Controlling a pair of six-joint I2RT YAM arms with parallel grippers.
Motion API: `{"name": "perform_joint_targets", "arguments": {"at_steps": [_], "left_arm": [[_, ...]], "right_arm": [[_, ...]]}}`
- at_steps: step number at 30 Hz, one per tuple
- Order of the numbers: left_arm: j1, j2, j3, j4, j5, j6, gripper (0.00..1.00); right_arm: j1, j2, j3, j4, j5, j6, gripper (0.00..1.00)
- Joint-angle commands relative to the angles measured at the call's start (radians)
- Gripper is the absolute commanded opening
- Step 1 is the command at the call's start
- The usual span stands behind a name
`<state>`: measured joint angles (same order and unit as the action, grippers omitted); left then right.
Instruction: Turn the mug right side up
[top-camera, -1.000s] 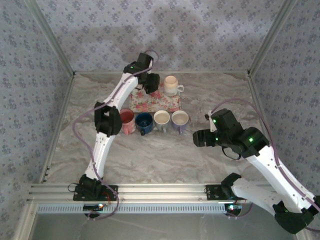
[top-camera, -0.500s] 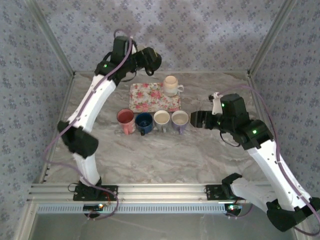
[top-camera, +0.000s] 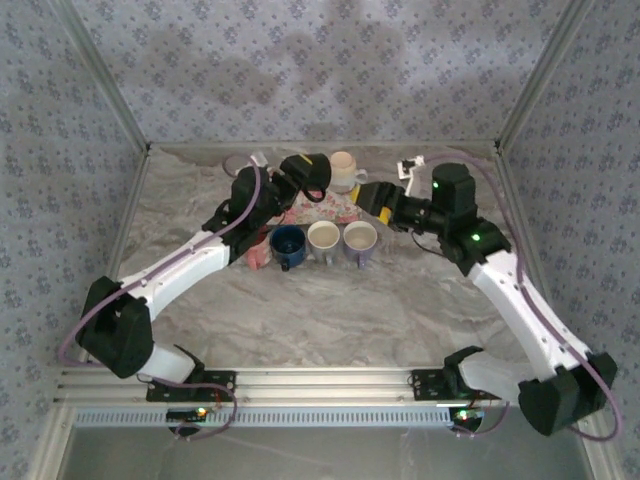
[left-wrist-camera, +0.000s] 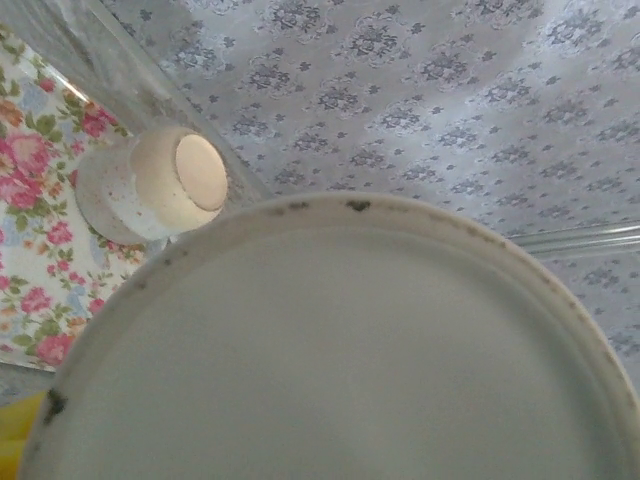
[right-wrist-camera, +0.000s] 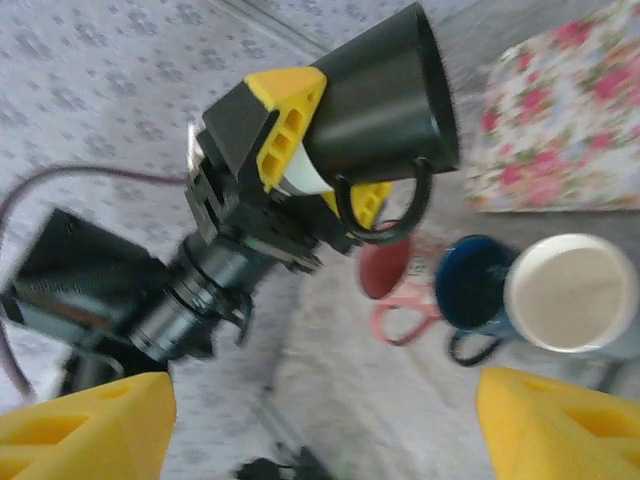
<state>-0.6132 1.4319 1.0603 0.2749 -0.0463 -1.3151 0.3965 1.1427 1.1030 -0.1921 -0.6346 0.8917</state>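
My left tool (right-wrist-camera: 325, 160) is pinching the black mug (right-wrist-camera: 375, 100). It holds the mug on its side in the air over the floral mat (top-camera: 335, 208), with the handle hanging down. My right tool (right-wrist-camera: 320, 420) is spread wide with nothing between its fingers, and it sits just off the mat's right edge. A cream mug (left-wrist-camera: 150, 185) sits on the mat's far right corner. On the desk (top-camera: 330, 310), along the mat's near edge, stand a red mug (right-wrist-camera: 385, 265), a blue mug, a white mug and a lavender mug.

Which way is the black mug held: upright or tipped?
Tipped: the black mug lies sideways in the left hand, handle hanging underneath.
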Motion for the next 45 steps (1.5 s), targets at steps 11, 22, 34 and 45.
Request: {"name": "perform_joint_targets", "arguments": {"at_steps": [11,22,34,45], "left_arm": [[-0.010,-0.228,-0.056,0.344,-0.075,-0.183,0.24],[-0.011,-0.288,-0.063,0.266,-0.060,-0.200,0.23],[-0.028,-0.294,-0.100,0.275,-0.028,-0.216,0.20],[-0.042,-0.329,-0.121,0.195,-0.010,-0.191,0.27]], "right_arm": [[0.076,0.253,0.002,0.772,-0.109,0.569,0.87],[0.141,0.363,0.136,0.761,-0.156,0.515,0.75],[0.176,0.391,0.146,0.759,-0.202,0.514,0.28],[0.171,0.373,0.130,0.781,-0.194,0.543,0.00]]}}
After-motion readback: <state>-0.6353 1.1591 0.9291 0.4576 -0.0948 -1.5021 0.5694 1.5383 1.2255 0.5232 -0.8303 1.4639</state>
